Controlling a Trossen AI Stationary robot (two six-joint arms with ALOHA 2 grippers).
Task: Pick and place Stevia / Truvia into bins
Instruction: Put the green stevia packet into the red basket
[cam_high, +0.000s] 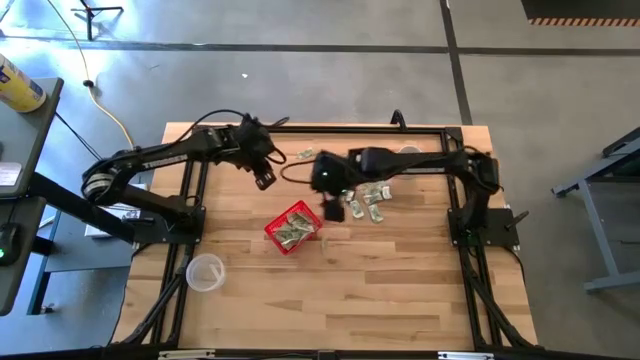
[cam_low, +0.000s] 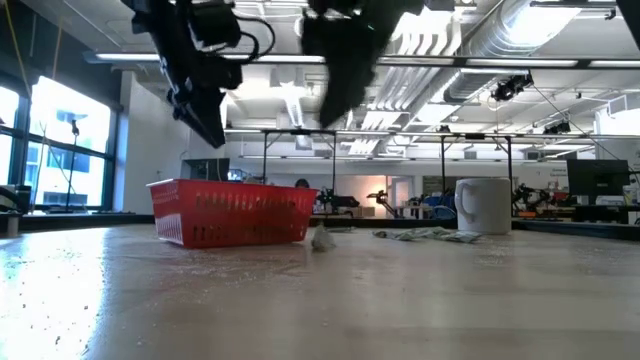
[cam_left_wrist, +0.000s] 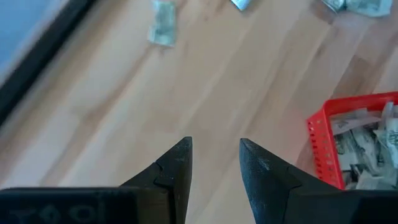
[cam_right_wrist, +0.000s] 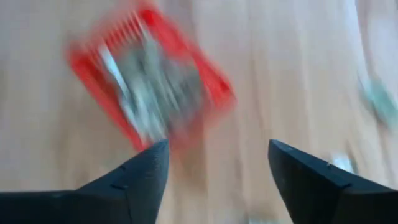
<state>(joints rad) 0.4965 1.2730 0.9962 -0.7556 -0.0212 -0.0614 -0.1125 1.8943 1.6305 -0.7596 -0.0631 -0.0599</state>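
The red mesh basket (cam_high: 293, 227) sits mid-table with several pale green and white sachets lying in it; it also shows in the low view (cam_low: 235, 212), the left wrist view (cam_left_wrist: 357, 149) and, blurred, the right wrist view (cam_right_wrist: 149, 87). More sachets (cam_high: 366, 200) lie flat on the wood right of the basket, and one (cam_high: 303, 154) lies farther back. Another sachet (cam_low: 322, 238) rests by the basket's right end. My left gripper (cam_left_wrist: 214, 163) hovers open above bare wood behind and left of the basket (cam_high: 263, 178). My right gripper (cam_right_wrist: 217, 163) hangs open and empty just right of the basket (cam_high: 333, 208).
A clear plastic cup (cam_high: 205, 272) stands near the table's left front. A white mug (cam_low: 483, 205) stands at the far right behind the loose sachets (cam_low: 425, 235). A black frame (cam_high: 330, 128) runs round the table's edges. Bare wood lies in front of the basket.
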